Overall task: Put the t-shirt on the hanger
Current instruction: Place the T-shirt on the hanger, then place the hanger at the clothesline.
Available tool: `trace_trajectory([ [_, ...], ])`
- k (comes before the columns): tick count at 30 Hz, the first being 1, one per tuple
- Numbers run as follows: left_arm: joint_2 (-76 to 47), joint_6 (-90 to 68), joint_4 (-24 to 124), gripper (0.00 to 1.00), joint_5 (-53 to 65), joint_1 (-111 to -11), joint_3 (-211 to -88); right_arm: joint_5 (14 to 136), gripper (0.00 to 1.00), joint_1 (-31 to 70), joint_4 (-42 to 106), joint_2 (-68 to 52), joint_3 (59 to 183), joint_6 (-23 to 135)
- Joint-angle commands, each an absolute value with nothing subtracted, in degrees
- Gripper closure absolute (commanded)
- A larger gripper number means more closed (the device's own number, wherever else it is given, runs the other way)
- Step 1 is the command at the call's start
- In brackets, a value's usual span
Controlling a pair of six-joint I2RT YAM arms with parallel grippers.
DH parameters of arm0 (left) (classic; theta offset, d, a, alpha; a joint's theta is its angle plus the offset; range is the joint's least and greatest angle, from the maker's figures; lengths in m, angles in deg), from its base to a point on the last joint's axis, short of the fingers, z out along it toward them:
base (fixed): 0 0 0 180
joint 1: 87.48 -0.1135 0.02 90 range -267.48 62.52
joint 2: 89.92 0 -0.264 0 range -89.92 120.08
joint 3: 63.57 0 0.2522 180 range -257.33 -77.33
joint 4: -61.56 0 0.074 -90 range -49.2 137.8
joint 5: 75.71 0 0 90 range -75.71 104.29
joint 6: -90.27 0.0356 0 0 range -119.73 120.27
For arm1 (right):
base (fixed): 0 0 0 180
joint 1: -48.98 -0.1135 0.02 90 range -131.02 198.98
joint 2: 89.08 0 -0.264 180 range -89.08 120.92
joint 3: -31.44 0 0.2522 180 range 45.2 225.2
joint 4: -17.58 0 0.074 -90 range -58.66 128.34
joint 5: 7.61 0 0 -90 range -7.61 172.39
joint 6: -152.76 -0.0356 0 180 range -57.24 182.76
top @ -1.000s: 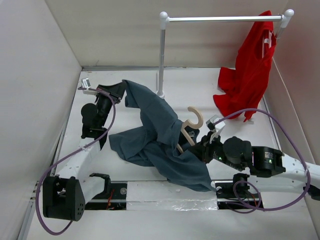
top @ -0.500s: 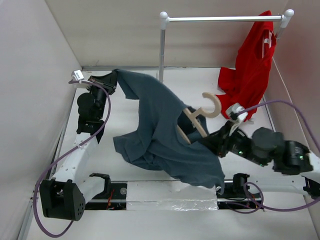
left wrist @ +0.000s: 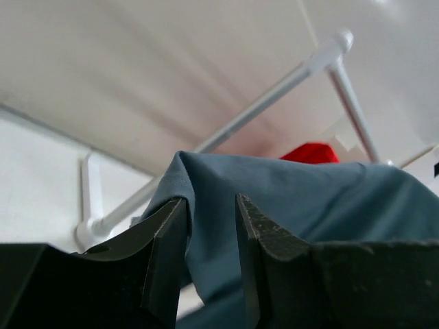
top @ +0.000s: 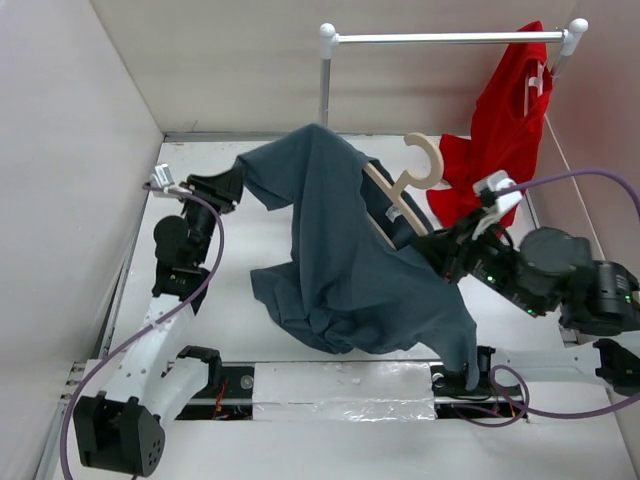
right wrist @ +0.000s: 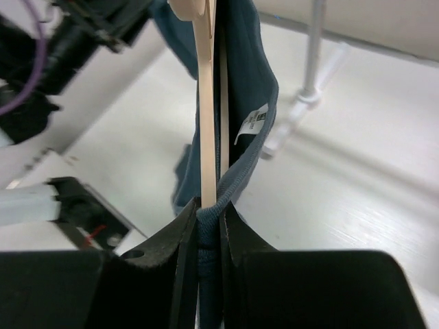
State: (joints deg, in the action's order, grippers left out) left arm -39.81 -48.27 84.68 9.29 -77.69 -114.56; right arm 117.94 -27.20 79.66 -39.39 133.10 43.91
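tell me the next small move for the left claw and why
Probably draw the left claw back off the t-shirt: its jaws stand apart around a fold, while the right claw pinches the hanger and fabric together.

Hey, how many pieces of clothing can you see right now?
2. A blue-grey t-shirt held up with the hanger in the middle, and a red garment hanging from the rail at back right. Nothing else shows.

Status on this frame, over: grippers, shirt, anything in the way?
Copy: left gripper open, t-shirt fabric between its fingers; right gripper shut on hanger and collar. Hook out above collar. Behind it, red garment on rail.
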Motion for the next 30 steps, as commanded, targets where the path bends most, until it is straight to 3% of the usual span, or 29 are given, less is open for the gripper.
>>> trace_trajectory([
  [1,-43.51,-45.45,87.53,0.70,4.45,-77.46,-109.86,123.00,1.00,-23.90,81.79,-38.98,133.36,42.54],
  [9,-47.47,-40.78,79.44,0.77,0.30,-76.06,-108.18,112.37,1.00,1.66,76.35,-28.80,136.33,49.65],
  [16,-43.51,-30.15,71.88,0.76,13.66,-56.65,-108.72,107.01,1.00,22.74,72.83,-16.07,148.11,52.56],
  [18,-43.95,-29.00,72.05,0.75,15.85,-53.04,-106.87,103.77,1.00,26.37,71.43,-14.21,150.39,52.65],
  [30,-44.57,-27.86,76.36,0.74,8.41,-53.02,-102.29,98.48,1.00,40.96,68.70,-3.14,163.49,52.21],
])
